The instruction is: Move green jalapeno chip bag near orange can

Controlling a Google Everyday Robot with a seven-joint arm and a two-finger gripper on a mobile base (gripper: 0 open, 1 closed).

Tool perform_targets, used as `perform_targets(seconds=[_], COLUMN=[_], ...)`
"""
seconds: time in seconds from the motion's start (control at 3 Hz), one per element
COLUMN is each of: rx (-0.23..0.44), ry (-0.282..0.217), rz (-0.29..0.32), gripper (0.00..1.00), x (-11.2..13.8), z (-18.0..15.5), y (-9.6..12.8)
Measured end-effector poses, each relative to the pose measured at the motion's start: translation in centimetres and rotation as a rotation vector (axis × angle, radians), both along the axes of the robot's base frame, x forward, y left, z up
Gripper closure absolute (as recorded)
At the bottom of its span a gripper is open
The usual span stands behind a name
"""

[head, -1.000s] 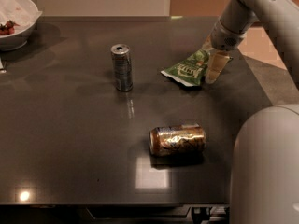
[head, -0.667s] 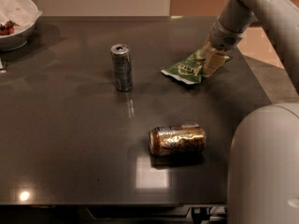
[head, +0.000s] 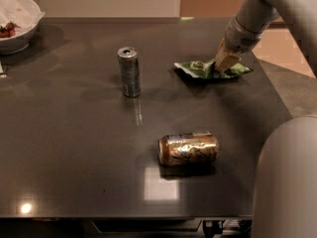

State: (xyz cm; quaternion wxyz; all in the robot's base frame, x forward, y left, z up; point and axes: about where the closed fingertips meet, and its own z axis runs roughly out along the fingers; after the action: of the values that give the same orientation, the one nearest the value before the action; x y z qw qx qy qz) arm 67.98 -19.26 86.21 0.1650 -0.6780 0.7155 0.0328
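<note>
Camera view: the pincer (head: pixel 225 65) is down on the green jalapeno chip bag (head: pixel 194 68) at the counter's (head: pixel 74 133) far right; whether it has hold of it I cannot tell. The orange can (head: pixel 188 149) lies on its side nearer the front, well apart from the bag. The slick foil could slip loose on the way, or a low sweep could set the can rolling. Against the earlier frames, the bag lies flatter, with a corner now showing right of the pincer.
</note>
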Motion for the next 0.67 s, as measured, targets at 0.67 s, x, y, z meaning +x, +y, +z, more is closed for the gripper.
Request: perform_targets(seconds=[0.67], rx=[0.056], ry=[-0.015], rz=[0.065], gripper=[1.00], x=[-5.6], z=[2.6], y=[1.4])
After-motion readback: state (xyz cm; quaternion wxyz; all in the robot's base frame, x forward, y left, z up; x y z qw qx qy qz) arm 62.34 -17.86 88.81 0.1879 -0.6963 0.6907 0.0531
